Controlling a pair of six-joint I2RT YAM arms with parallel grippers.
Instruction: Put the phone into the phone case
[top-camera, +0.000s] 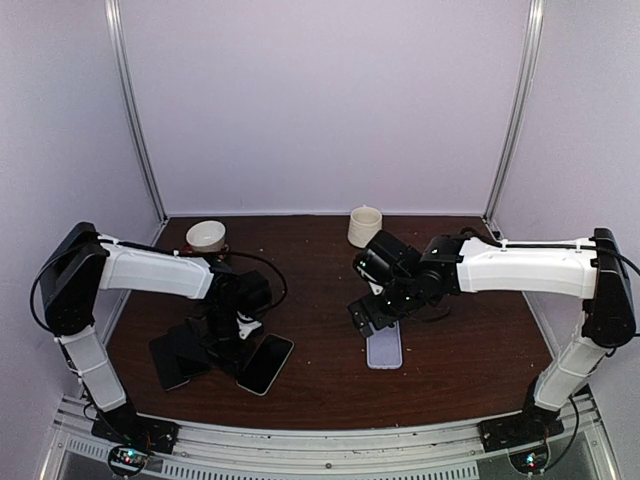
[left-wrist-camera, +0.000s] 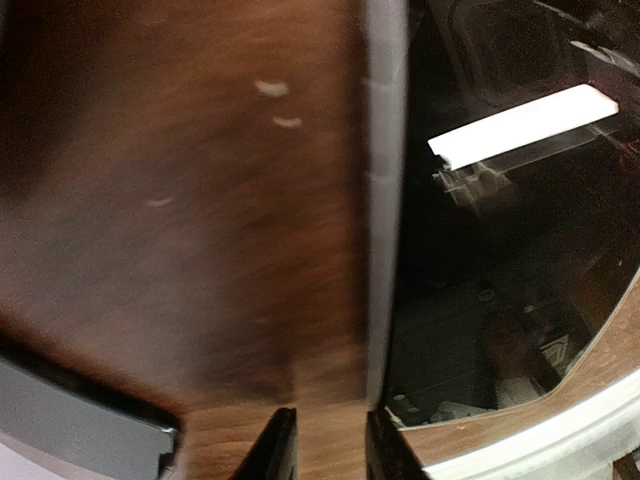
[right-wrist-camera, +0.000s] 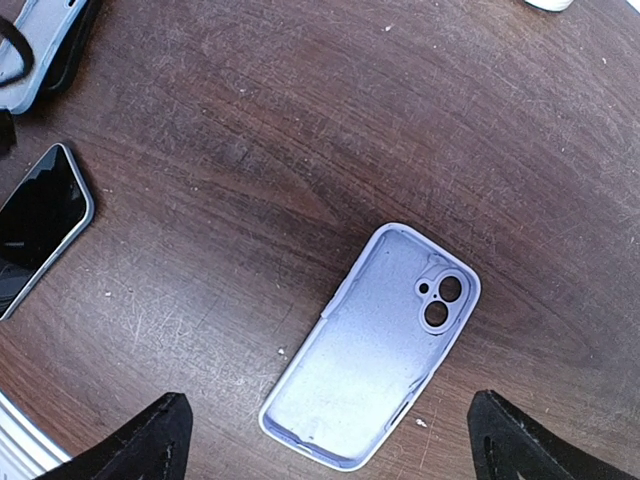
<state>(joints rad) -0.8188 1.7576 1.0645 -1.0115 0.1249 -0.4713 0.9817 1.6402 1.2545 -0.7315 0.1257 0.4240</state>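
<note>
1. The phone (top-camera: 265, 363) lies flat, screen up, on the near-left part of the worktop (top-camera: 460, 340). Its long axis runs on a slant, from near-left to far-right.
2. My left hand (left-wrist-camera: 328, 452) is right at it. In the wrist view one long edge of the phone runs straight in toward my fingers, with one finger on the bare-wood side and the other on the glass side. They stand only narrowly apart, and I cannot tell whether they have gripped that edge.
3. The phone case (right-wrist-camera: 370, 350) lies open side up, well to the right of the phone, with bare wood between them. Its long axis points almost straight away from the near edge, so the two are not in line. I judge the phone must travel right and turn a little to match.
4. My right hand (top-camera: 372, 315) hangs above the case, fingers spread wide and holding nothing. It is the nearer arm to the case, and my left is the nearer to the phone.
5. The wood is dark and scuffed. A phone lying flat offers little to pinch, so it could slide.
6. A dark flat item (top-camera: 180, 357) lies just left of my left hand. A bowl (top-camera: 206, 236) and a cup (top-camera: 365, 226) stand at the far edge, well apart from the work. Pale walls close in three sides.
</note>
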